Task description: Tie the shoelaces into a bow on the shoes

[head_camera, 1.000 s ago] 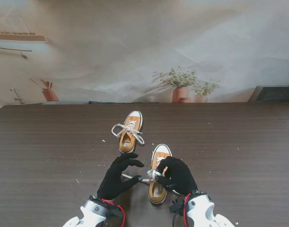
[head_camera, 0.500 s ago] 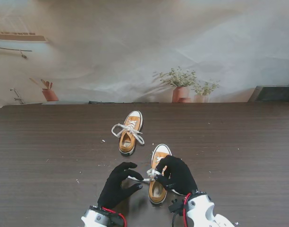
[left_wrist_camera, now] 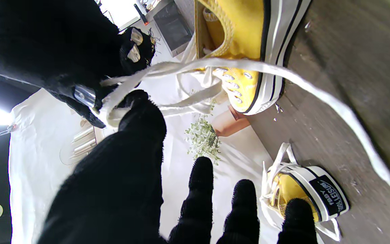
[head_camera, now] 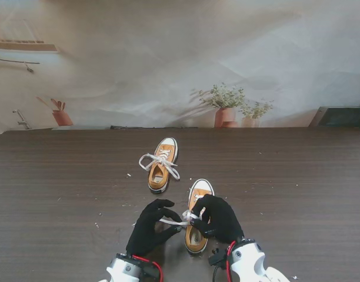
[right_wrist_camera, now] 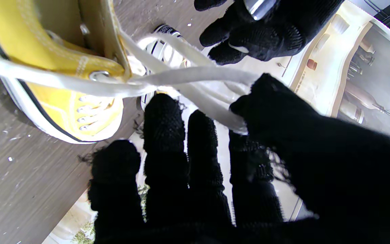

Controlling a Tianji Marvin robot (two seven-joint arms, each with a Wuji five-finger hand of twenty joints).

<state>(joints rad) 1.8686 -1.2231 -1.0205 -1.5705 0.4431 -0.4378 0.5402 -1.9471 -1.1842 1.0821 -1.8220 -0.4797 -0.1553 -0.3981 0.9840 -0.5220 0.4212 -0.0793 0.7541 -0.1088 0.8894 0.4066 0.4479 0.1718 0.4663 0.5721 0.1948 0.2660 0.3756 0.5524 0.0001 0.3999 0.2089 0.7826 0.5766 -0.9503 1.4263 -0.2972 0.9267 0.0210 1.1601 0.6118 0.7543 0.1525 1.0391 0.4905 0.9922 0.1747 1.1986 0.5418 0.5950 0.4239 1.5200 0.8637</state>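
Two yellow sneakers with white laces lie on the dark table. The far shoe (head_camera: 160,167) (left_wrist_camera: 305,189) has its laces in a loose loop. The near shoe (head_camera: 197,216) (left_wrist_camera: 245,51) (right_wrist_camera: 63,101) lies between my hands. My right hand (head_camera: 219,218) (right_wrist_camera: 215,169) rests over its side, thumb and forefinger shut on a white shoelace (head_camera: 175,222) (right_wrist_camera: 195,76). That lace (left_wrist_camera: 215,64) runs slack across to my left hand (head_camera: 150,227) (left_wrist_camera: 154,189). The left thumb tip touches the lace loop; the other left fingers are spread and hold nothing.
Small white crumbs dot the table (head_camera: 62,188) around the shoes. A printed backdrop with potted plants (head_camera: 226,106) stands behind the far table edge. A dark box (head_camera: 343,116) sits at the back right corner.
My left hand has sunk a little. The lace between the hands now looks straighter. The right hand has barely shifted.
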